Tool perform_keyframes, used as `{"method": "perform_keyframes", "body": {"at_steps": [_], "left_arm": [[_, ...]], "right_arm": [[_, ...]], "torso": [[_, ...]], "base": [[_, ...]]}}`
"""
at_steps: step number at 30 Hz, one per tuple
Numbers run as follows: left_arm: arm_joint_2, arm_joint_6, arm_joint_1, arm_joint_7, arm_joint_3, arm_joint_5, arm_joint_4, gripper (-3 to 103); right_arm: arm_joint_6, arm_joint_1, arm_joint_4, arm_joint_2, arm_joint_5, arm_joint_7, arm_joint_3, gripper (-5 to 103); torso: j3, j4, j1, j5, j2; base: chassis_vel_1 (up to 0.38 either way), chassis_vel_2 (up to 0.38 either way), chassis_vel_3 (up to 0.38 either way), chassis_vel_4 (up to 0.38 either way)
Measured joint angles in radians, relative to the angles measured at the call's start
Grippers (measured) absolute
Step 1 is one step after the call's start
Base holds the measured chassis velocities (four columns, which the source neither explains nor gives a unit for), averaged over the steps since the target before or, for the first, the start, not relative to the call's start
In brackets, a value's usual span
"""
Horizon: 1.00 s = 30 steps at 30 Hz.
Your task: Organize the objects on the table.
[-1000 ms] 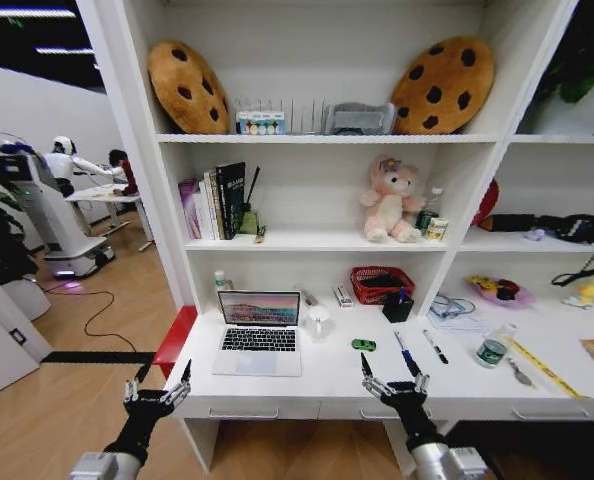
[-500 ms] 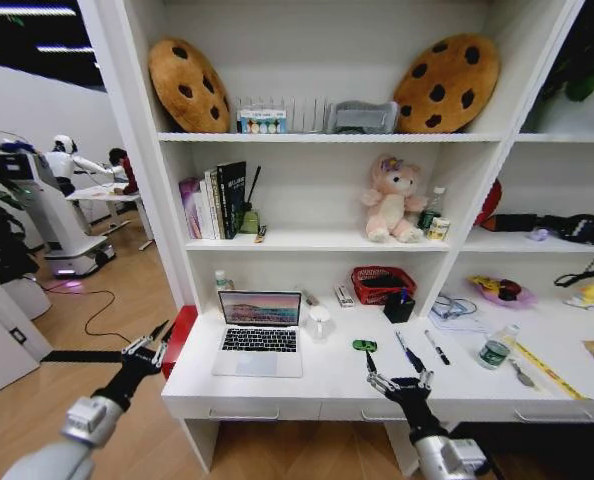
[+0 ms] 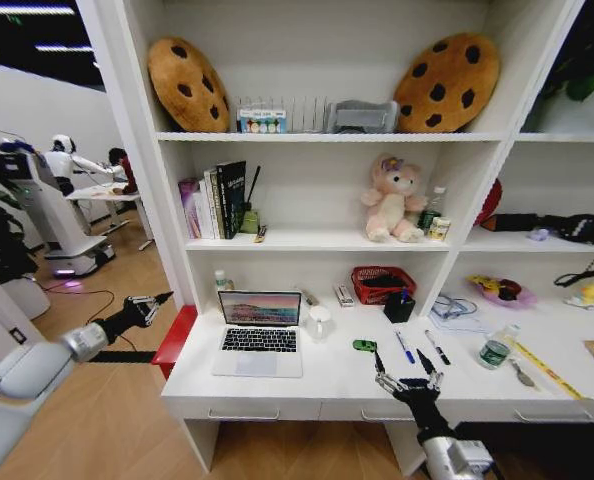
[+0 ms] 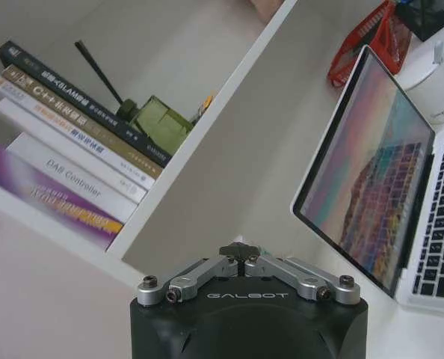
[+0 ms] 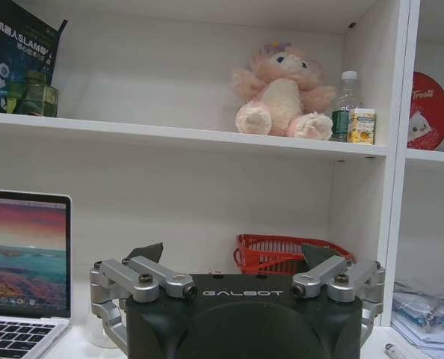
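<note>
A slim silver laptop (image 3: 259, 333) stands open on the left part of the white table (image 3: 327, 388). To its right lie a tiny green object (image 3: 364, 345), a blue pen (image 3: 404, 347) and a black pen (image 3: 436, 347). Just in front of the pens, over the table's front edge, my right gripper (image 3: 408, 368) is open and holds nothing. Its wrist view has the spread fingers (image 5: 147, 253) facing the shelves and the laptop (image 5: 20, 247). My left gripper (image 3: 160, 298) is shut and empty, out to the left of the desk. The left wrist view has this gripper (image 4: 241, 250) beside the laptop screen (image 4: 371, 172).
At the back of the desk are a red basket (image 3: 381, 284), a black pen holder (image 3: 398, 307) and a white cup (image 3: 319, 321). A bottle (image 3: 494, 348) and yellow tape (image 3: 542, 368) lie to the right. A red box (image 3: 174, 340) stands left of the desk. Shelves with books (image 3: 217, 200) rise above.
My left arm has swung from the desk's front out to the left and upward, and its fingers have gone from open to shut. The right gripper has edged forward toward the pens.
</note>
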State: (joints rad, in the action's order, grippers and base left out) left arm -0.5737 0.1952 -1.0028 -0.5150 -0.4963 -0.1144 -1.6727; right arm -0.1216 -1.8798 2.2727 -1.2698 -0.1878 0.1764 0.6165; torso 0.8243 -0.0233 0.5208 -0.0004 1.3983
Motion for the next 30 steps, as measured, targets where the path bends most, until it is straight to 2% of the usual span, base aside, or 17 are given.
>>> {"method": "perform_keyframes", "body": {"at_steps": [1,3,4,5,6,8,9,11,12,15,21,23,28,30], "left_arm": [[0.0,0.0,0.0,0.0,0.0,0.0,0.0,0],[-0.009,0.0,0.166,-0.023,0.138,0.002,0.047,0],[-0.009,0.0,0.166,-0.023,0.138,0.002,0.047,0],[-0.015,0.0,0.253,-0.035,0.218,0.004,0.064,0],[-0.015,0.0,0.253,-0.035,0.218,0.004,0.064,0],[-0.043,0.0,0.383,-0.041,0.376,0.011,0.083,0],[-0.043,0.0,0.383,-0.041,0.376,0.011,0.083,0],[-0.076,-0.003,0.467,-0.044,0.489,0.013,0.096,0],[-0.076,-0.003,0.467,-0.044,0.489,0.013,0.096,0],[-0.142,0.008,0.609,-0.057,0.607,0.032,0.149,0],[-0.206,0.03,0.726,-0.085,0.71,0.043,0.216,0],[-0.241,0.062,0.765,-0.124,0.752,0.071,0.274,0],[-0.261,0.091,0.77,-0.185,0.775,0.103,0.325,0],[-0.26,0.109,0.778,-0.251,0.786,0.117,0.338,0]], "right_arm": [[0.0,0.0,0.0,0.0,0.0,0.0,0.0,100],[-0.003,-0.003,-0.004,-0.003,0.0,0.001,0.009,100],[-0.003,-0.003,-0.004,-0.003,0.0,0.001,0.009,100],[-0.006,-0.004,-0.007,-0.006,0.0,0.001,0.013,100],[-0.006,-0.004,-0.007,-0.006,0.0,0.001,0.013,100],[-0.01,-0.004,-0.014,-0.019,0.002,0.002,0.013,100],[-0.01,-0.004,-0.014,-0.019,0.002,0.002,0.013,100],[-0.012,-0.002,-0.019,-0.032,0.008,0.002,0.01,100],[-0.012,-0.002,-0.019,-0.032,0.008,0.002,0.01,100],[-0.025,-0.009,-0.025,-0.046,0.013,0.001,0.013,100],[-0.046,-0.026,-0.037,-0.059,0.013,-0.001,0.032,100],[-0.053,-0.024,-0.046,-0.065,0.009,-0.003,0.045,100],[-0.055,0.0,-0.068,-0.069,-0.008,-0.003,0.07,100],[-0.055,0.009,-0.075,-0.069,-0.018,-0.003,0.081,100]], "torso": [[0.0,0.0,0.0,0.0,0.0],[0.0,-0.0002,0.0,0.0005,0.0],[0.0,-0.0002,0.0,0.0005,0.0],[0.0,-0.0001,0.0,0.0007,0.0],[0.0,-0.0001,0.0,0.0007,0.0],[0.0,-0.0001,0.0,0.0006,0.0],[0.0,-0.0001,0.0,0.0006,0.0],[0.0,0.0005,0.0,0.0006,0.0],[0.0,0.0005,0.0,0.0006,0.0],[0.0,0.0,0.0,0.0008,0.0],[0.0,-0.0002,0.0,0.0007,0.0],[0.0,-0.0002,0.0,0.0007,0.0],[0.0,0.0004,0.0,0.0005,0.0],[0.0,0.0003,0.0,0.0004,0.0]], "base": [[0.0,0.0,0.0,0.0],[0.0,0.0,0.0,0.0],[0.0,0.0,0.0,0.0],[0.0,0.0,0.0,0.0],[0.0,0.0,0.0,0.0],[0.0,0.0,0.0,0.0],[0.0,0.0,0.0,0.0],[0.0,0.0,0.0,0.0],[0.0,0.0,0.0,0.0],[0.0,0.0,0.0,0.0],[0.0,0.0,0.0,0.0],[0.0,0.0,0.0,0.0],[0.0,0.0,0.0,0.0],[0.0,0.0,0.0,0.0]]}}
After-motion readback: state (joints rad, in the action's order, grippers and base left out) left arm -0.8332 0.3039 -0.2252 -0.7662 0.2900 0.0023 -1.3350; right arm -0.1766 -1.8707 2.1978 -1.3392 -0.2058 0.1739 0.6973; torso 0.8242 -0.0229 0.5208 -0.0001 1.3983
